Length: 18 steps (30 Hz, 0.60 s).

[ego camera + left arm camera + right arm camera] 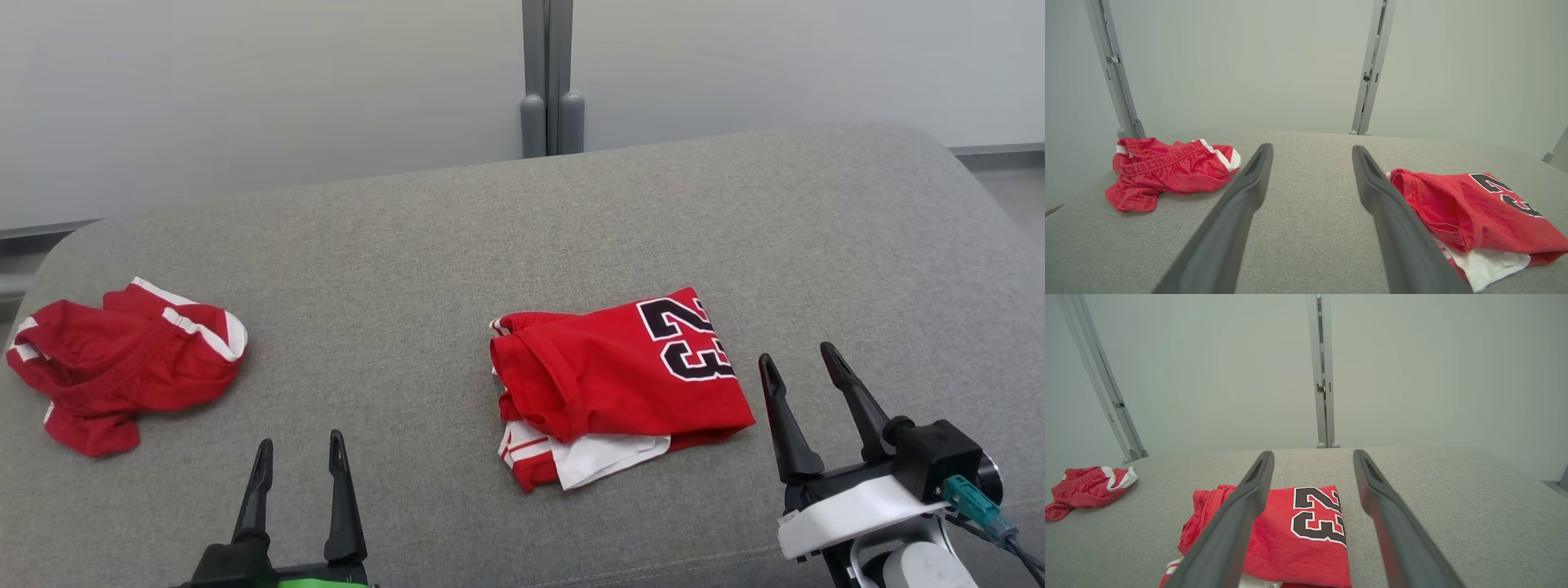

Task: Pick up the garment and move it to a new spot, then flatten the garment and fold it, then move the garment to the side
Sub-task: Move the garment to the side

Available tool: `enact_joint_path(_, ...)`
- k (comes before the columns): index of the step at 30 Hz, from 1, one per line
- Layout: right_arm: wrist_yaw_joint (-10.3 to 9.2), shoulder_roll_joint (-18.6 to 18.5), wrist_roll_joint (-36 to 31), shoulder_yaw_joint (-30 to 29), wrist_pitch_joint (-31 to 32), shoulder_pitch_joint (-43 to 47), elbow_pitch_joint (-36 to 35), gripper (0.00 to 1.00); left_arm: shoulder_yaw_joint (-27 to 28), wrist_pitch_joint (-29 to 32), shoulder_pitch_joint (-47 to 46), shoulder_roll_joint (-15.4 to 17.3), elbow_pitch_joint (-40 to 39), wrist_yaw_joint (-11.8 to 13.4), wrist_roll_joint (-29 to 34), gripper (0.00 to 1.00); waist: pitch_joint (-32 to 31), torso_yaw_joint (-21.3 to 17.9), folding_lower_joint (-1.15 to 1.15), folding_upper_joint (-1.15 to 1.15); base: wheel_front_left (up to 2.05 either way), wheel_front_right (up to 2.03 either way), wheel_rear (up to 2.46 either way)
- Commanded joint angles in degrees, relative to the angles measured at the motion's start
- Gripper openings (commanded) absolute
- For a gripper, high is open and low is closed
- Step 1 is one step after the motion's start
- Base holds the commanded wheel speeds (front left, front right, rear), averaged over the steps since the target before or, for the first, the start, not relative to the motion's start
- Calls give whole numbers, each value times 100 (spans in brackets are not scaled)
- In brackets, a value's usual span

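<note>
Plainly: both claws spread, folded jersey near mid-surface

From the head view, the folded red jersey (620,371) of soft knit, with a black, white-edged 23 on its upper face, lies a little toward 4 o'clock of the middle of the grey woven-fabric surface (490,229). A white layer and some red-and-white striped trim stick out from under its near edge, at 6 o'clock of the bundle. Well apart from it, at 9 o'clock, sits a heap of red shorts (122,363) with white side bands, crumpled rather than folded.

The left claw (300,441) rises at 7 o'clock over bare fabric between the two garments, its two long dark fingers spread and holding nothing. The right claw (797,354) stands at 4 o'clock, just beside the jersey's right edge but not touching it. Its fingers are likewise apart and empty, and they lean toward 11 o'clock.

In the left wrist view, the left claw (1311,148) frames bare surface, with the shorts (1167,171) at 9 o'clock and the jersey (1474,208) at 4 o'clock, partly behind one finger. In the right wrist view, the right claw (1313,453) looks across the jersey (1298,539) — the 23 shows between its fingers — and the shorts (1086,490) lie far off at 9 o'clock. Behind the surface, a grey upright post (551,82) stands at 12 o'clock against a pale wall.
</note>
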Motion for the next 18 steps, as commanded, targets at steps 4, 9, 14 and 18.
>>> enact_joint_path(4, -3, -19, 16, 28, -18, 24, 48, 100, -31, -3, -67, 11, 92, -7, -52, 100, -17, -5, 0, 0, 0, 0, 0)
enact_joint_path(9, -3, -37, 106, 72, -18, -31, 109, 100, -53, -3, -128, 11, 149, -9, -57, 100, -12, -9, 0, 0, 0, 0, 0)
enact_joint_path(14, -4, -115, 453, 343, -19, -164, 594, 100, -117, -3, -168, 11, 137, -35, -35, 100, 44, 37, 0, 0, 0, 0, 0)
enact_joint_path(18, -4, -185, 1096, 547, -19, -598, 1455, 100, -211, -3, -278, 11, 96, -91, 17, 100, 165, 157, 0, 0, 0, 0, 0)
